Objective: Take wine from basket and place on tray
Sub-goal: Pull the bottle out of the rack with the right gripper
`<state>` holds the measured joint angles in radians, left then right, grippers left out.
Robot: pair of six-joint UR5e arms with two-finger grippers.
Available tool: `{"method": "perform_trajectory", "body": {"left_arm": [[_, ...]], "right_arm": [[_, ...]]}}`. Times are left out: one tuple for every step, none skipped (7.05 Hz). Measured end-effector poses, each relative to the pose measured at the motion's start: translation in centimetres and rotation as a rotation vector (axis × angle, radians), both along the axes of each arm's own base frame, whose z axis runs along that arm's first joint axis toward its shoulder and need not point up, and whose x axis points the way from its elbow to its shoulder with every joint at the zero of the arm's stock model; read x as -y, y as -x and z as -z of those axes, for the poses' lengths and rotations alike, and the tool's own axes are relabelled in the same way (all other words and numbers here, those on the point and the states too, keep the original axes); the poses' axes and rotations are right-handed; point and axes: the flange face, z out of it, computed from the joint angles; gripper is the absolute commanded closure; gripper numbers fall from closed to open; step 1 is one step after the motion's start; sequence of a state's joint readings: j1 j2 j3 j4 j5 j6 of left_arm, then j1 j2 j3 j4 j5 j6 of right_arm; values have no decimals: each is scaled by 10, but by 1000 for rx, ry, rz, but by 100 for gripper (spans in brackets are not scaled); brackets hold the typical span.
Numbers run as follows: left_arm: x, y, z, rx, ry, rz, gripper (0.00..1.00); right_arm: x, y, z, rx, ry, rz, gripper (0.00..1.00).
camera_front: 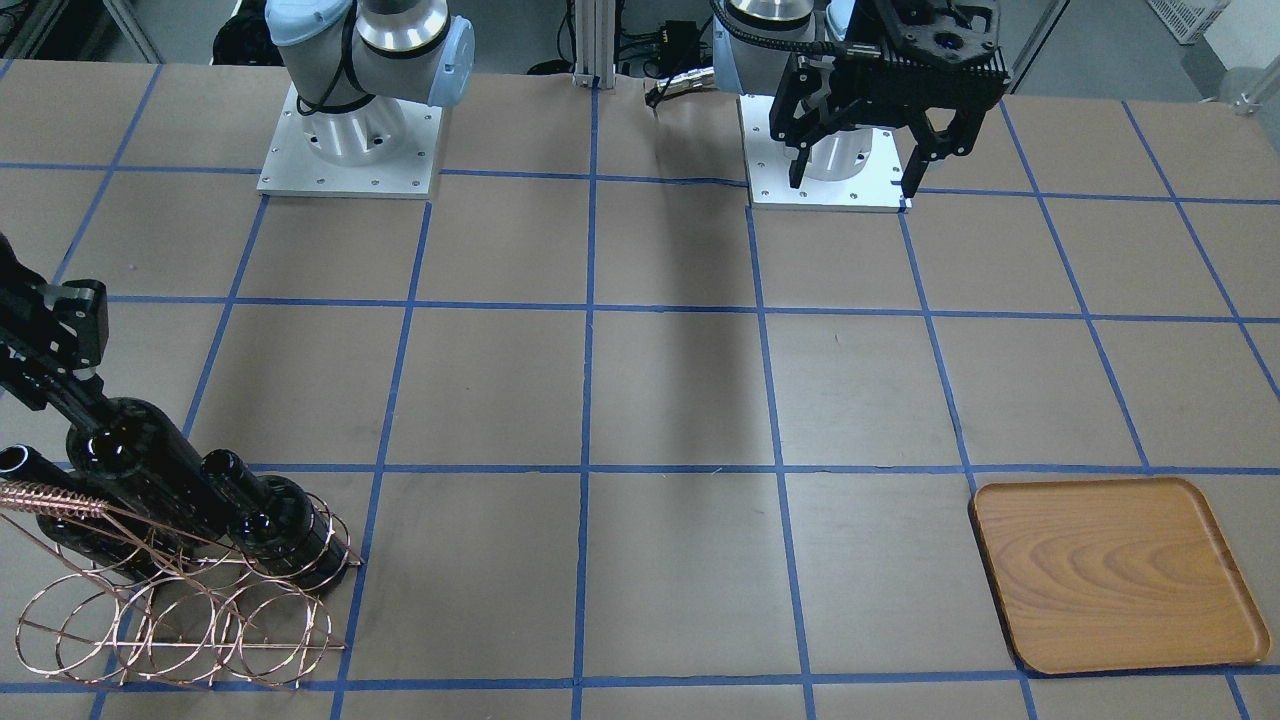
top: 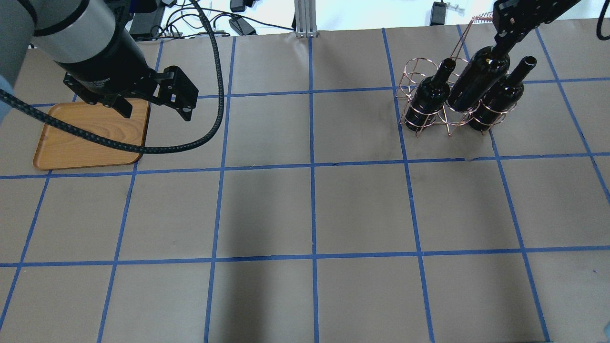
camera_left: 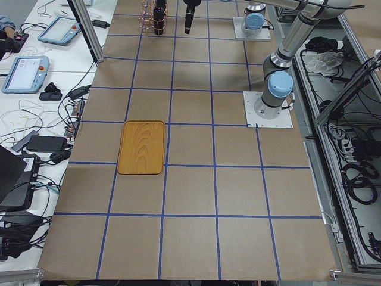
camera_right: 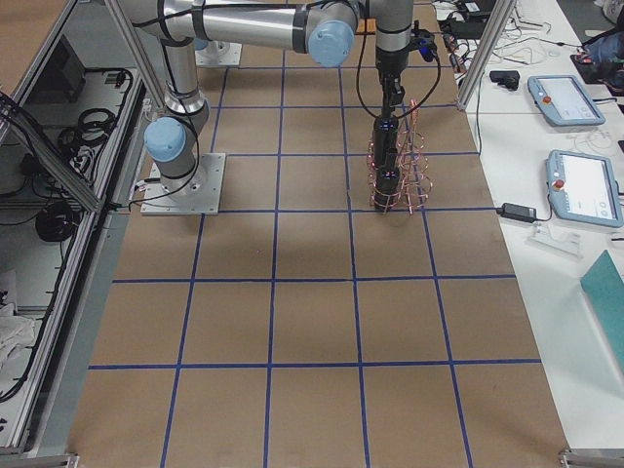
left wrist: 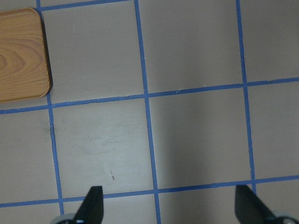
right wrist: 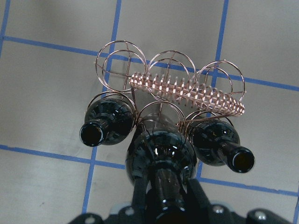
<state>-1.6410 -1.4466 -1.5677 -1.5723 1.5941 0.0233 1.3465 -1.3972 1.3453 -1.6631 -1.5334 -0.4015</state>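
The right gripper (right wrist: 166, 198) had its jaws clenched on the neck of the middle wine (top: 479, 81) from above. That bottle stood neck-up, its long axis close to vertical and running straight down from the jaws into the basket (right wrist: 187, 88). It sat higher than its neighbours, with its base apparently not yet clear of the wire loops. The basket stood near the far right corner of the worktop (top: 310, 214). The row nearer the robot held the gripped bottle between one bottle (top: 429, 97) and another (top: 498, 100), and the three loops of the farther row were empty. The tray (camera_front: 1115, 575) lay toward the far left corner, well apart from the basket, with nothing on it. The left gripper (camera_front: 855, 180) hovered over the worktop beside the tray, jaws spread and holding nothing. The next move likely called for a straight lift along the bottle's axis, then a long carry leftward.
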Motion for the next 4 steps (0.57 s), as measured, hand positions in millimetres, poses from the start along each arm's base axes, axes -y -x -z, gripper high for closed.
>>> {"method": "perform_trajectory", "body": {"left_arm": [[0,-1,0,0,0,-1,0],[0,-1,0,1,0,-1,0],[0,-1,0,1,0,-1,0],[0,-2,-1,1,0,-2,0]], "right_arm": [[-11,-3,-12,3,-17,1,100],[-21,-5,-20,5,-35,2,100],[-31,-11,-26,6,-59,6,100],[-40,-27,-29,11,-81,18,100]]}}
